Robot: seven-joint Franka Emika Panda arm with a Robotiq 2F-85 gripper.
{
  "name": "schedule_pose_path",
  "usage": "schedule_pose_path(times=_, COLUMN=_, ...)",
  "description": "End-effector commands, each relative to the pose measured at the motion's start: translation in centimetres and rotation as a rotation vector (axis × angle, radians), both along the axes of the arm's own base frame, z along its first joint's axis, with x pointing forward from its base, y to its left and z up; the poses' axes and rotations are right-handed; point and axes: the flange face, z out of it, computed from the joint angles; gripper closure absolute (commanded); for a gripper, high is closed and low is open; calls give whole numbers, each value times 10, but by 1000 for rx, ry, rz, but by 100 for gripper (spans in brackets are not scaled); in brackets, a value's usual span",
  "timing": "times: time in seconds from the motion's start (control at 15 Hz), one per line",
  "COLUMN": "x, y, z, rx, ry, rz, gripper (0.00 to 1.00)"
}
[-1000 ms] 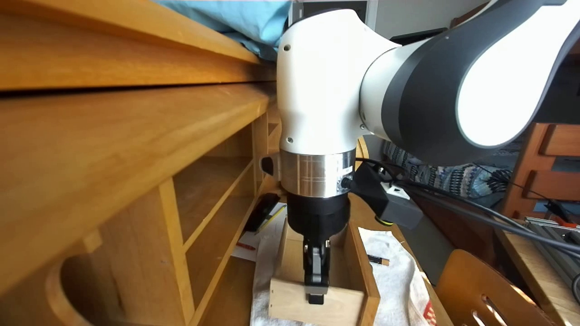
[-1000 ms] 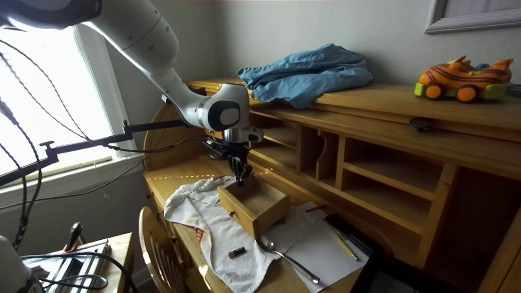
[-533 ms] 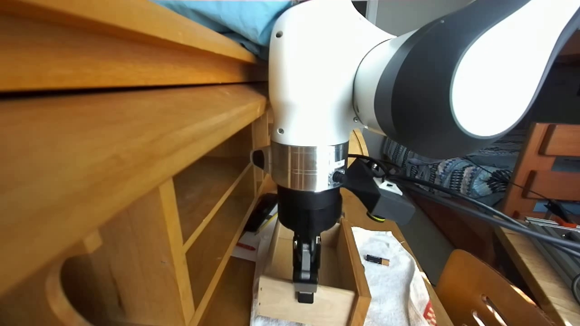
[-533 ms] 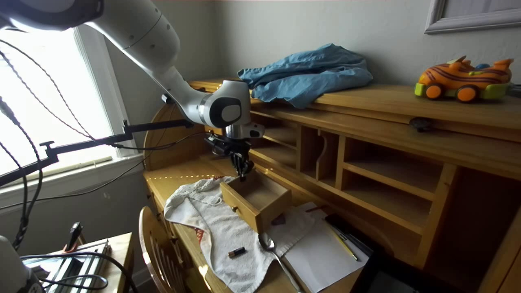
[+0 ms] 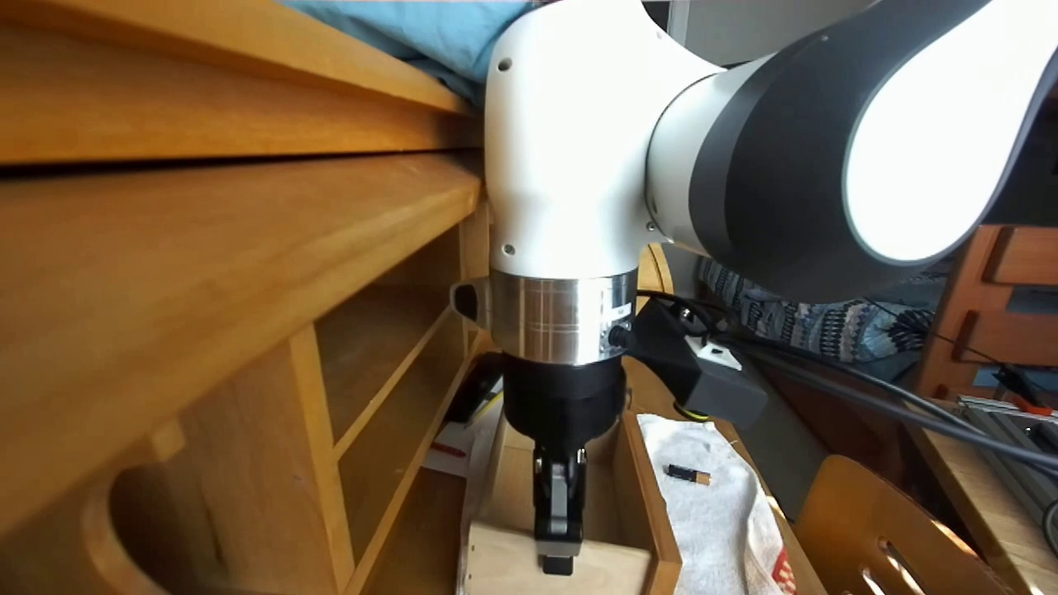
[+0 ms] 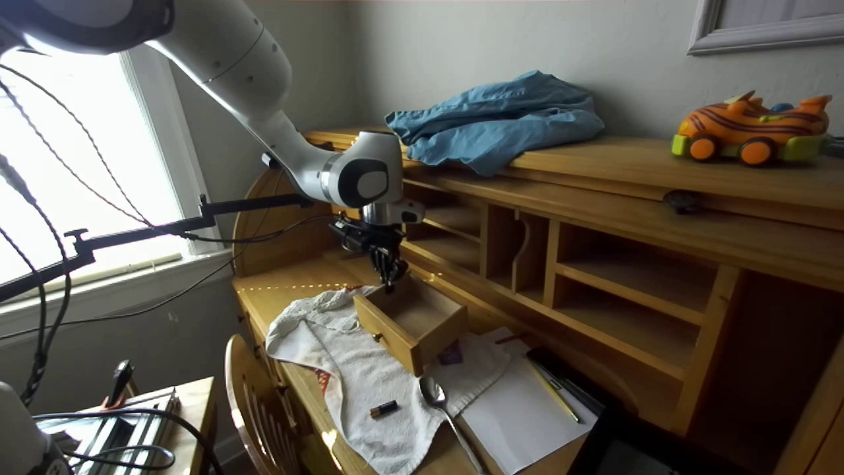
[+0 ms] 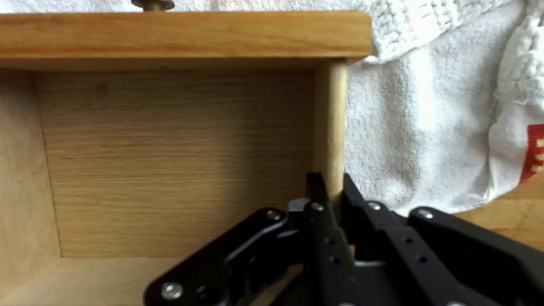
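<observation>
Drawer (image 6: pixel 395 343) shifted; side panel (image 7: pixel 333 127) partly behind pincer (image 7: pixel 332 187).

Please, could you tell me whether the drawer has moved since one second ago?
Yes. In an exterior view, the drawer has shifted left and now appears nearer to the fixed shelves.

The drawer (image 7: pixel 178 161) runs off the wrist view's left edge, part of one wall behind the gripper (image 7: pixel 331 182)! In an exterior view: spoon (image 6: pixel 433 394), handle clipped; purple patch (image 6: pixel 451 354) by the drawer, too small to read!
</observation>
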Motion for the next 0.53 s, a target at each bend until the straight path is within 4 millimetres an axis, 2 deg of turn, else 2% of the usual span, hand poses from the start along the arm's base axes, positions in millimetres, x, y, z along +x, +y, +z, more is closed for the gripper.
schedule_pose_path(times=0.0, x=7, y=9, z=-1, rx=2, ry=26, rz=-19, gripper=97)
schedule_pose_path(times=0.4, x=-2, y=7, z=-15, rx=-13, ry=119, rz=-66, gripper=97)
schedule_pose_path(times=0.47, x=-3, y=7, z=-16, rx=-12, ry=127, rz=-70, gripper=64)
